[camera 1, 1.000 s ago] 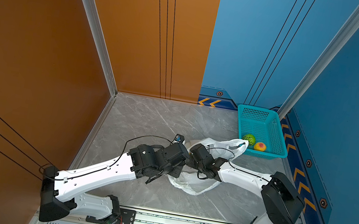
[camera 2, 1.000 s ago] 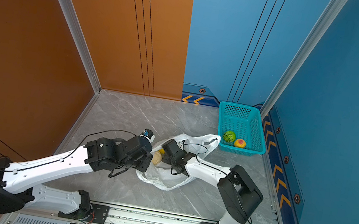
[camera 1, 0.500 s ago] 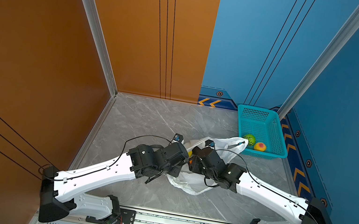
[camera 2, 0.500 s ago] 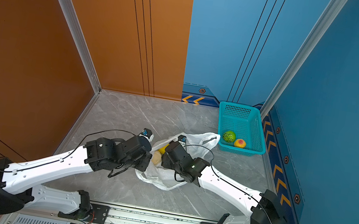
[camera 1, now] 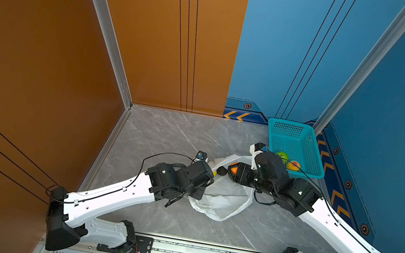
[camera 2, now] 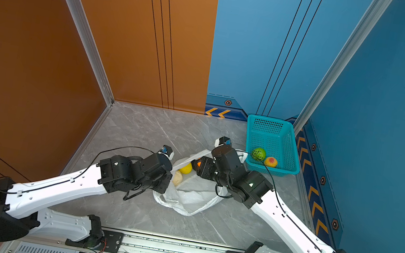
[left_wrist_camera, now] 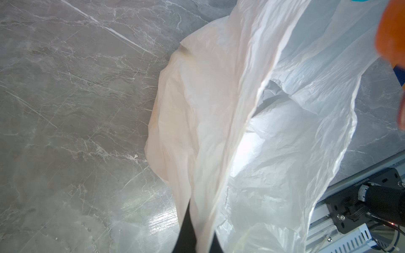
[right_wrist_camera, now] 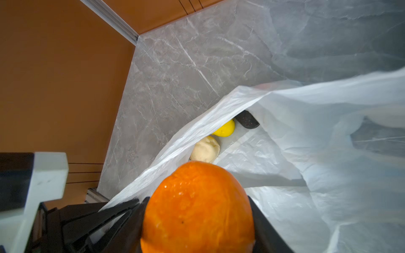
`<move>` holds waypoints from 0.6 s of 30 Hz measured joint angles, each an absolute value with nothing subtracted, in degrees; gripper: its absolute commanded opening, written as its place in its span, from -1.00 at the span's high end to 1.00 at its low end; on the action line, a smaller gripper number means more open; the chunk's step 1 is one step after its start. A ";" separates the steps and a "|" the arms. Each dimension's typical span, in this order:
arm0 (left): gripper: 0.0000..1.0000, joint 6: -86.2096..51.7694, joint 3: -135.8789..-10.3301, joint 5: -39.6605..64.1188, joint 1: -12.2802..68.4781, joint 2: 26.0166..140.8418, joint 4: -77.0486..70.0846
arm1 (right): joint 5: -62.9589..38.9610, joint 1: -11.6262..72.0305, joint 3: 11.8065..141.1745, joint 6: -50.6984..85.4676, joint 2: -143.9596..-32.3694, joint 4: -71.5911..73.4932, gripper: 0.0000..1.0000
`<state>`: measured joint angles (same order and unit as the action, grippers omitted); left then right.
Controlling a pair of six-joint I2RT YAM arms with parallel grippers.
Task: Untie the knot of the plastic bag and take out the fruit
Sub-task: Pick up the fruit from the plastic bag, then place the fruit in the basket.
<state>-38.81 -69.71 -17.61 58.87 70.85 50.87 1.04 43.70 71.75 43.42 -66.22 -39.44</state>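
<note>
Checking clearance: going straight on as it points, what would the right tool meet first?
Likely the cream-white fruit in the plastic bag, just past the orange the right tool holds; depth is unclear.

The crumpled white plastic bag (camera 1: 222, 200) is laid open mid-tabletop (camera 1: 167, 132), with a yellow fruit (camera 2: 185, 168) and a cream-white fruit (camera 2: 177, 178) inside. An orange (right_wrist_camera: 197, 206) is clamped in the right gripper (camera 1: 234, 171) above it. A green netted ball (camera 2: 258, 153) and a peach (camera 2: 270, 161) are contained in the teal basket (camera 2: 270, 122) at the far right corner.

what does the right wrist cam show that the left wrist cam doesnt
Only the right wrist view: the yellow fruit and cream fruit inside the plastic bag, and the right gripper clamped on the orange. Only the left wrist view: the base rail. Both: the bag, the orange, the marble floor.
</note>
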 measured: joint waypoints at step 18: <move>1.00 -38.41 -69.87 -17.58 58.43 71.00 50.87 | -8.03 1.78 75.55 35.75 -77.45 -30.15 0.14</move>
